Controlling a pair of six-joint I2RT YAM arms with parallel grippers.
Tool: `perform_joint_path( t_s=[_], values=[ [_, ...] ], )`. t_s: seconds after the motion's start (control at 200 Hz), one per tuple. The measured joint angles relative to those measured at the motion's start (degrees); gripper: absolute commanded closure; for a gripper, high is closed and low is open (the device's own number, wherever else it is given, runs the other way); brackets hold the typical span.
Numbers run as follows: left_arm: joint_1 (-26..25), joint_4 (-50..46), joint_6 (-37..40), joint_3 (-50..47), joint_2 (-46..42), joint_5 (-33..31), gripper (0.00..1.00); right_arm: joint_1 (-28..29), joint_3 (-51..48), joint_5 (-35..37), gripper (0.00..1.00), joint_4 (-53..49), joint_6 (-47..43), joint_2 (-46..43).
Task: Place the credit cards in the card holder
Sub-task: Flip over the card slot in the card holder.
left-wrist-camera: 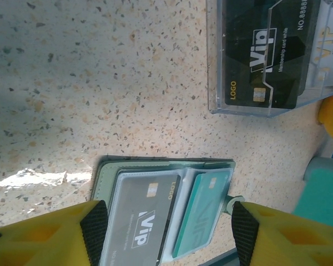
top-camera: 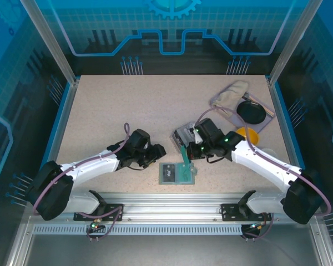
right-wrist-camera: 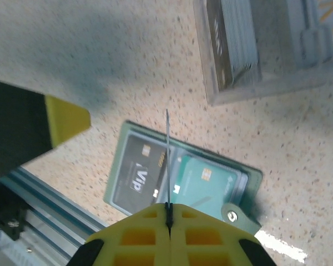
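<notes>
Card holder (top-camera: 176,174) lies open at the front edge of the table (top-camera: 116,105) — two cards (left-wrist-camera: 141,219) side by side inside; card box (top-camera: 183,134) just behind.

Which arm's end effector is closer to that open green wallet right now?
Right. The right end effector hangs directly over the card holder, pinching a card edge-on above it. The left end effector sits open just off its left side.

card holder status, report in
Left pincer open, empty, near the card holder. Right pincer shut on a credit card, edge-on above the open holder. Black VIP card and teal card lie inside. Nothing blocking.
</notes>
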Motion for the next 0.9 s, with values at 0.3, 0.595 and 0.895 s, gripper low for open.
perform_joint_path(
  t_s=[0.3, 0.595, 0.895],
  values=[
    [-1.75, -2.38, 0.44, -0.13, 1.36, 0.00, 0.36, 4.94, -6.88, 6.45, 0.99, 0.74, 4.90, 1.29],
    [-3.89, -2.97, 0.44, -0.37, 4.33, 0.00, 0.38, 4.96, -9.64, 9.70, 0.99, 2.03, 7.15, 1.31],
    [-4.50, -2.95, 0.42, -0.44, 5.51, 0.00, 0.40, 4.96, -10.88, 10.16, 0.99, 3.13, 8.44, 0.68]
  ],
)
